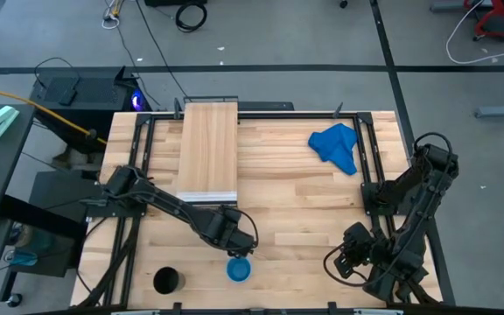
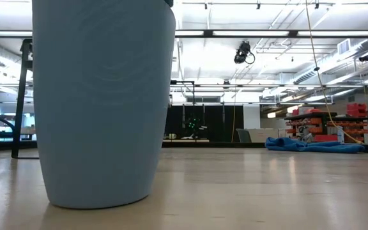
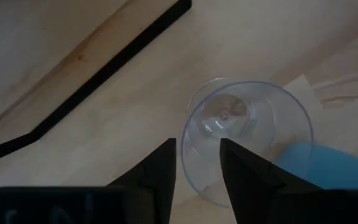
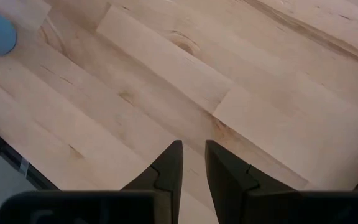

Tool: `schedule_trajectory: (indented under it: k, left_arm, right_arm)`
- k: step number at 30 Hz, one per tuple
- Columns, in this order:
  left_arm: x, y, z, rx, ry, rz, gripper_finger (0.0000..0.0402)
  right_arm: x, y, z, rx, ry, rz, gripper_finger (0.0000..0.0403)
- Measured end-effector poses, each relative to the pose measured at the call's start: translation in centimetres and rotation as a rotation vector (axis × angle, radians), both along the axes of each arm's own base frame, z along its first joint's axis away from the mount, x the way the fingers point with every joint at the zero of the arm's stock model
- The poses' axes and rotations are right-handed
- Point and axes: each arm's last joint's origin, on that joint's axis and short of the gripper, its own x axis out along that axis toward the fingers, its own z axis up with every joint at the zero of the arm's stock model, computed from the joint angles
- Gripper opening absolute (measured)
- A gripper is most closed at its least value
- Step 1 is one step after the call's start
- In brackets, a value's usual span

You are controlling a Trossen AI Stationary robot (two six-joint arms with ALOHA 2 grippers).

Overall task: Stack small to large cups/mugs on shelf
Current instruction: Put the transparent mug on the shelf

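My left gripper (image 1: 237, 248) reaches over the table's near middle and is closing on the small clear glass cup (image 3: 247, 143). The bright-blue cup (image 1: 239, 269) stands upright on the table just nearer than the gripper. It shows behind the glass in the left wrist view (image 3: 328, 168) and fills the low view's left (image 2: 104, 102). The black cup (image 1: 167, 281) stands upright near the near-left corner. The light-wood shelf (image 1: 208, 149) lies at the far side. My right gripper (image 1: 339, 262) waits open at the near right, above bare wood (image 4: 193, 144). My left gripper is closing on the clear glass cup by its wall at the rim (image 3: 185, 158). One finger (image 3: 160, 174) is outside and the other (image 3: 244, 177) is inside the opening. The fingers come from above, pointing almost straight down. Whether the cup's base touches the table, I cannot tell.
A crumpled blue cloth (image 1: 338, 147) lies at the far right (image 2: 315, 145). A dark frame (image 1: 370, 166) runs along the tabletop's sides. Bare butcher-block wood lies between the shelf and the cups.
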Motion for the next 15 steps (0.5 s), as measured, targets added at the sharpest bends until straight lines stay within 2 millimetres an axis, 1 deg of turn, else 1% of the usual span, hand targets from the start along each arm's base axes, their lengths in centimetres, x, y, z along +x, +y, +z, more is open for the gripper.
schedule_trajectory:
  k: [8, 15]
  left_arm:
    - [0.31, -0.17, -0.70, -0.006, 0.010, -0.001, 0.0116]
    - [0.22, -0.13, -0.75, -0.002, 0.023, -0.003, 0.0102]
  right_arm:
    - [0.03, 0.05, 0.00, 0.004, -0.002, 0.006, 0.0075]
    - [0.04, 0.06, 0.00, 0.004, -0.003, 0.007, 0.0075]
